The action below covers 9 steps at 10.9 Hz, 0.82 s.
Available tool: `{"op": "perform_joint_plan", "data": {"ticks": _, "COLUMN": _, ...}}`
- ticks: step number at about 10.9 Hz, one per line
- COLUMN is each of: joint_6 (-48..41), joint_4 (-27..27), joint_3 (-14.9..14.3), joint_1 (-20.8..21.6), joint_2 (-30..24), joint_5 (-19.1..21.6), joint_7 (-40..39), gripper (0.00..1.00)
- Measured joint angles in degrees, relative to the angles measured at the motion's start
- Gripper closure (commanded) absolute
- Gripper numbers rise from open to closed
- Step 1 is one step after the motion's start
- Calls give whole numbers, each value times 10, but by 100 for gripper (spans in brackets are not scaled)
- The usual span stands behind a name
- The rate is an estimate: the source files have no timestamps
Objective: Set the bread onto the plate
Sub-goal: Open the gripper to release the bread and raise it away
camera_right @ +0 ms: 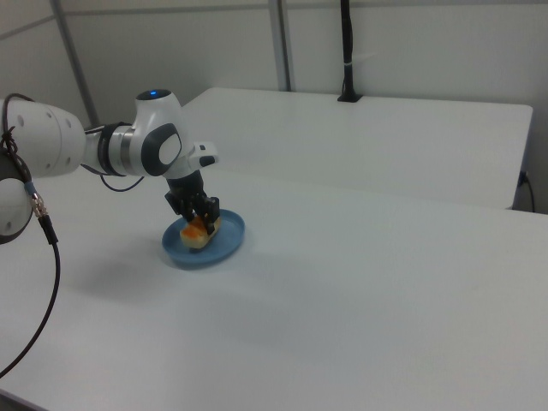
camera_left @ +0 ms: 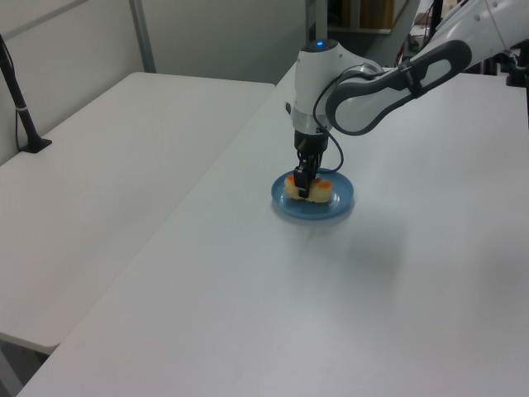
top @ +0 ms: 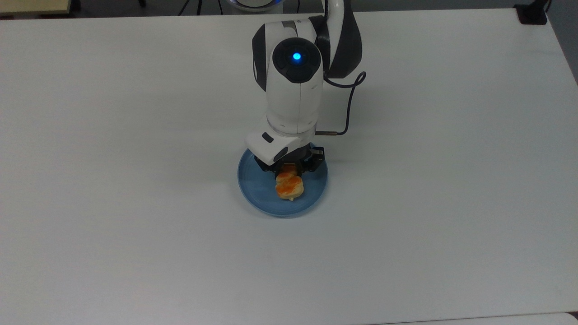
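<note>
The round blue plate (top: 255,192) lies near the middle of the white table. The bread (top: 289,186), a pale-yellow bun with glossy orange lumps, is down inside the plate's rim, toward the top view's right of the plate's centre. My gripper (top: 289,171) stands upright over it, opening around the bread's middle. In the left view the bread (camera_left: 317,191) sits low in the plate (camera_left: 337,210) with the gripper (camera_left: 303,187) on it. The right view has the bread (camera_right: 197,233) in the plate (camera_right: 227,248) under the gripper (camera_right: 202,219). Whether the bread touches the plate, I cannot tell.
The white table (top: 451,180) spreads wide on every side of the plate. A second white table (camera_left: 99,165) stands beside it at the left view's left, with a black post (camera_left: 21,107) on it. The arm's cable (top: 347,113) loops beside the wrist.
</note>
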Motion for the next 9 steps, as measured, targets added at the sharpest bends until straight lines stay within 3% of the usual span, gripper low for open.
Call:
{"op": "perform_joint_plan", "data": {"ticks": 5, "joint_6": -14, "joint_4": 7, "joint_3": -4, "joint_1": -2, "joint_2": -15, "joint_5": -4, "joint_7": 0, "gripper": 0}}
{"op": "perform_joint_plan", "data": {"ticks": 9, "joint_6": -160, "joint_4": 17, "joint_3": -4, "joint_1": -5, "joint_2": -113, "joint_5": -34, "joint_7": 0, "gripper": 0}}
